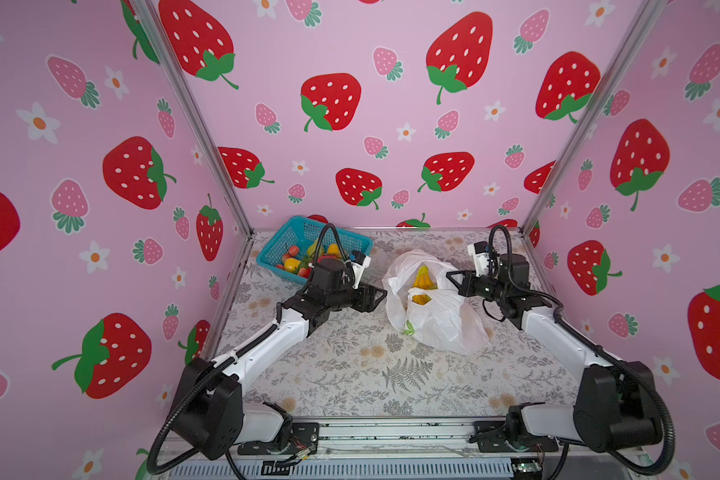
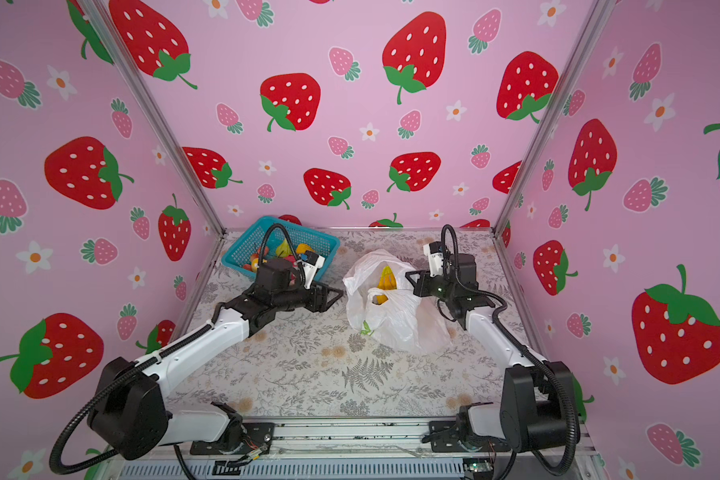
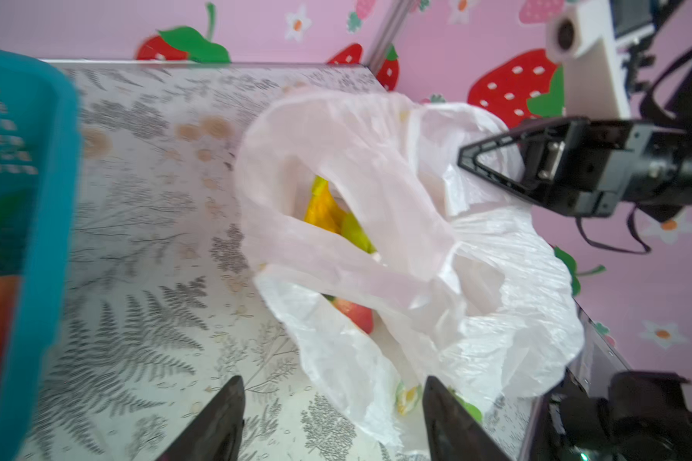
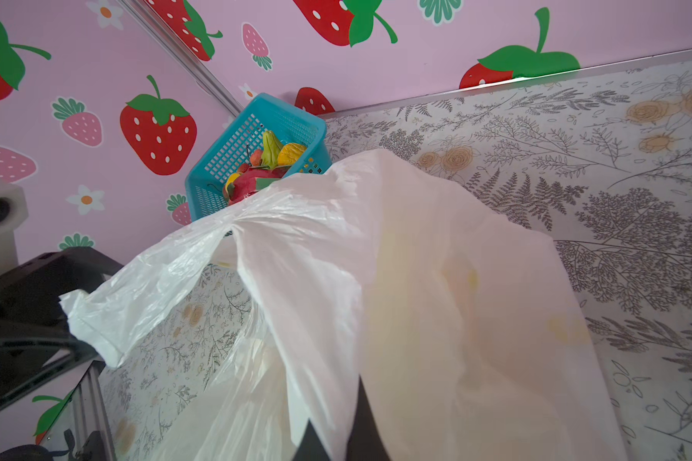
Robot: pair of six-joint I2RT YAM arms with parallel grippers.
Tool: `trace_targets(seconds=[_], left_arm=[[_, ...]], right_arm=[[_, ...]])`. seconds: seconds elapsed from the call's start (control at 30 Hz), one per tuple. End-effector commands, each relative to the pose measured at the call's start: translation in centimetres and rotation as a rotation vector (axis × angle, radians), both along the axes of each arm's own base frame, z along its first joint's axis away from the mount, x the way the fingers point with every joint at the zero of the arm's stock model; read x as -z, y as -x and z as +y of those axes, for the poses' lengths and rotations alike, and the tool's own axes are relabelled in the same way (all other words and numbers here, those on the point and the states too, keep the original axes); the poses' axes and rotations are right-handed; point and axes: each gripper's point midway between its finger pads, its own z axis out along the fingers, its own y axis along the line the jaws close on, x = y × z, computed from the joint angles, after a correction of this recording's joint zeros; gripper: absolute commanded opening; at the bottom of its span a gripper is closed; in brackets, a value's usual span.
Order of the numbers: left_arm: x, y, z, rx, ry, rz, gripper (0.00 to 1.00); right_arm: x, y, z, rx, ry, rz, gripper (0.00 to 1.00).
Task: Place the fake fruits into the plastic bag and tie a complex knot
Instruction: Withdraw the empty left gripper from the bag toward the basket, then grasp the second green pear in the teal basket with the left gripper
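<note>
The plastic bag [image 1: 437, 316] lies open on the table [image 1: 350, 374], a banana bunch [image 1: 424, 279] inside. The right gripper [image 1: 453, 279] pinches its rim; the left gripper [image 3: 332, 415] gapes wide, empty, just beside the bag

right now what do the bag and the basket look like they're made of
Plastic bag: thin translucent white plastic film, crinkled, the yellow fruit showing through. Basket: rigid teal moulded plastic with grid-perforated walls, seemingly matte.
</note>
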Motion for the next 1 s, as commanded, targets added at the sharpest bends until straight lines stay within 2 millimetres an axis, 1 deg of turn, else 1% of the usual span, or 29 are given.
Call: trace_targets(seconds=[0.0,0.03,0.1,0.2,0.3,0.37,0.5,0.6,0.7,0.83,0.97], left_arm=[[-1.2,-4.9,7.0,-0.361,-0.108,-0.075,0.75],[-1.2,-6.4,8.9,-0.440,-0.156,-0.091,0.76],[-1.0,-9.3,11.8,-0.535,-0.240,-0.098,0.77],[0.3,-13.7,15.3,-0.608,-0.348,-0.052,0.77],[1.9,-17.7,16.9,-0.612,-0.402,-0.014,0.77],[3.2,-20.1,17.4,-0.602,-0.451,0.016,0.77],[5.2,-24.0,18.4,-0.590,-0.519,0.062,0.76],[6.9,-26.4,18.8,-0.572,-0.539,0.092,0.76],[8.3,-28.3,19.6,-0.568,-0.563,0.126,0.72],[10.4,-29.7,20.1,-0.553,-0.564,0.162,0.64],[11.4,-30.5,20.2,-0.541,-0.546,0.168,0.54]], right_arm=[[-0.5,-0.4,0.0,0.000,0.001,-0.022,0.00],[-0.5,-0.4,0.1,-0.001,-0.001,-0.021,0.00],[-0.6,-0.4,0.1,-0.005,-0.004,-0.021,0.00],[-0.9,-0.3,0.1,-0.005,-0.001,-0.031,0.00],[-1.0,-0.3,0.1,-0.007,0.001,-0.035,0.00],[-0.8,-0.4,0.1,-0.009,0.002,-0.029,0.00],[-0.8,-0.5,0.2,-0.011,0.001,-0.025,0.00],[-0.7,-0.7,0.1,-0.003,0.004,-0.022,0.00],[-0.7,-0.8,0.2,-0.006,0.000,-0.017,0.00],[-0.5,-1.0,0.2,-0.006,-0.002,-0.008,0.00],[-0.3,-1.0,0.2,-0.004,0.001,-0.003,0.00]])
